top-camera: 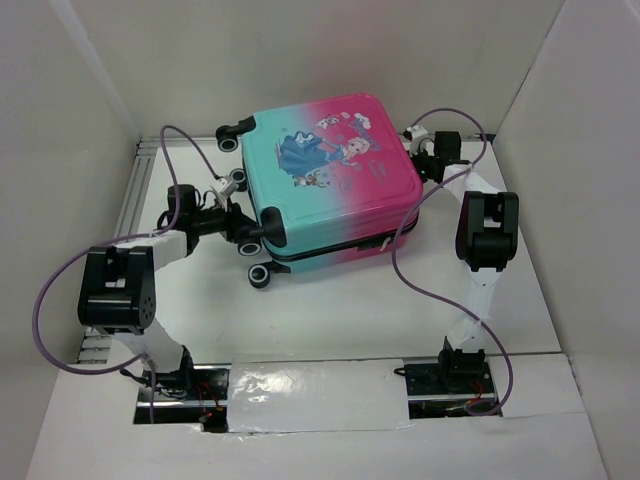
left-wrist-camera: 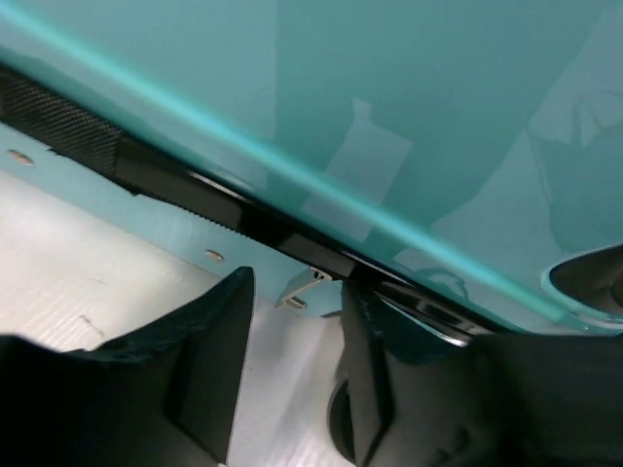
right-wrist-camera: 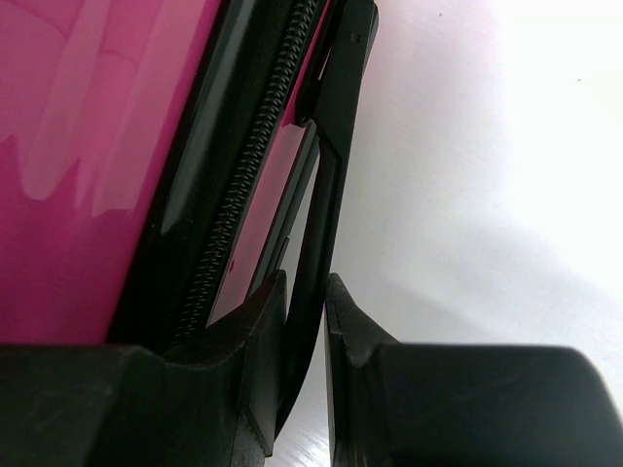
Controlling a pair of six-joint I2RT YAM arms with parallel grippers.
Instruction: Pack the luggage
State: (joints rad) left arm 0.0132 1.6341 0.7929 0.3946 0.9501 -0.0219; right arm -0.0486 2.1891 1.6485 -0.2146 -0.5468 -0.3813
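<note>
The luggage (top-camera: 330, 170) lies flat and closed in the middle of the table, teal on the left, pink on the right, princess print up. My left gripper (top-camera: 243, 228) is at its near-left corner by the black wheels (top-camera: 260, 275). In the left wrist view the gripper (left-wrist-camera: 296, 292) is open against the teal shell (left-wrist-camera: 389, 117), with a silver zipper pull (left-wrist-camera: 307, 285) hanging between the fingertips. My right gripper (top-camera: 425, 150) is at the far right side. In the right wrist view it (right-wrist-camera: 305, 287) is shut on the black handle (right-wrist-camera: 336, 146), beside the zipper (right-wrist-camera: 243, 185).
White walls enclose the table on three sides. An aluminium rail (top-camera: 135, 190) runs along the left edge. Purple cables (top-camera: 405, 270) loop over the table from both arms. A sheet of white paper (top-camera: 320, 395) lies between the arm bases.
</note>
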